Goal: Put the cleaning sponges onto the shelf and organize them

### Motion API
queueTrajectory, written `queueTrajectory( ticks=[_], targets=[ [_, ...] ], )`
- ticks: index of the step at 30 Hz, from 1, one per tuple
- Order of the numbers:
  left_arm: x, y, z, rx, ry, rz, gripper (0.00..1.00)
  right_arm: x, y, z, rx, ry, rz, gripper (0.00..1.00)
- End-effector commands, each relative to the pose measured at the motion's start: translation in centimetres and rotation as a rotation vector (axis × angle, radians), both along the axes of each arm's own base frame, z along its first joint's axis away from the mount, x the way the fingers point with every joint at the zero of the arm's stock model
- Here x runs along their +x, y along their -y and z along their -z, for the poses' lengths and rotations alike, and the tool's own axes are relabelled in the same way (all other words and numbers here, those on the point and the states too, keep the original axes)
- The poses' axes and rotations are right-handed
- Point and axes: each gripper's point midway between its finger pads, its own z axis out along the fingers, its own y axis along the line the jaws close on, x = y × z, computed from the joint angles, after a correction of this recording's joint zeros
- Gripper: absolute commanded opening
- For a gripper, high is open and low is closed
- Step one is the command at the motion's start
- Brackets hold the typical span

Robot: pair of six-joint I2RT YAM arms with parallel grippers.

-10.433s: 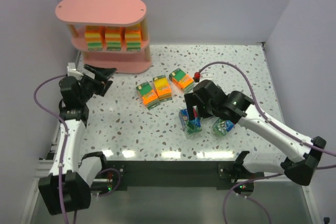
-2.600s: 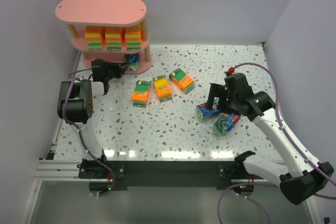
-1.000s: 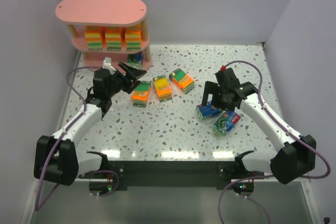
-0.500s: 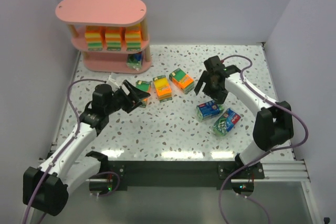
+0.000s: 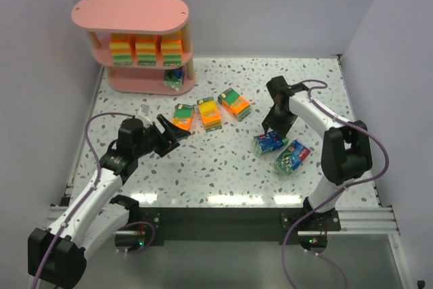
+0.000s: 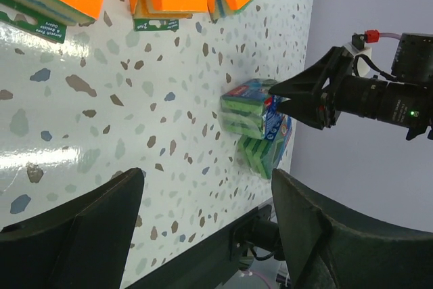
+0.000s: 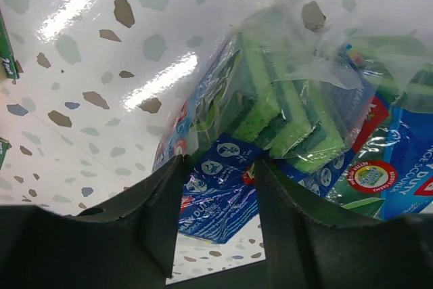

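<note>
While the right end effector (image 5: 269, 130) hangs tip-down at centre right of the overhead view, its fingers (image 7: 162, 214) stand a narrow way apart on either side of one end of a blue-green sponge pack (image 5: 270, 143). That pack lies flat on the speckled tabletop (image 5: 223, 167), and I cannot tell whether the pads touch its wrapper. A second blue-green pack (image 5: 292, 157) lies just beside it, toward the lower right. Left of centre, the left end effector (image 5: 176, 133) hovers with its fingers spread wide and nothing between them. It is just below the leftmost of three orange sponge packs (image 5: 208, 113), which lie in a row across the middle of the frame. At upper left stands the pink shelf (image 5: 128, 11). Its middle tier carries three more orange packs (image 5: 145, 50) side by side, and a third blue-green pack (image 5: 174, 78) sits at the right end of the bottom tier. The left wrist view shows the right arm's tip over the upper of the two blue-green packs on the tabletop.
</note>
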Motion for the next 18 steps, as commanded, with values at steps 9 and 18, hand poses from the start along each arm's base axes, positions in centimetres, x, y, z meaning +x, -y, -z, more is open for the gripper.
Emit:
queueTrajectory(
  ticks=[9,18],
  targets=[
    [-0.5,-0.1,-0.6,-0.020,0.025,-0.010,0.80,-3.4,0.2,-0.7,0.072,-0.004,-0.122,0.00],
    [-0.7,-0.6,-1.4,-0.003,0.027,-0.030,0.80,-2.7,-9.1,-4.4,0.636,0.155,-0.292,0.00]
  ],
)
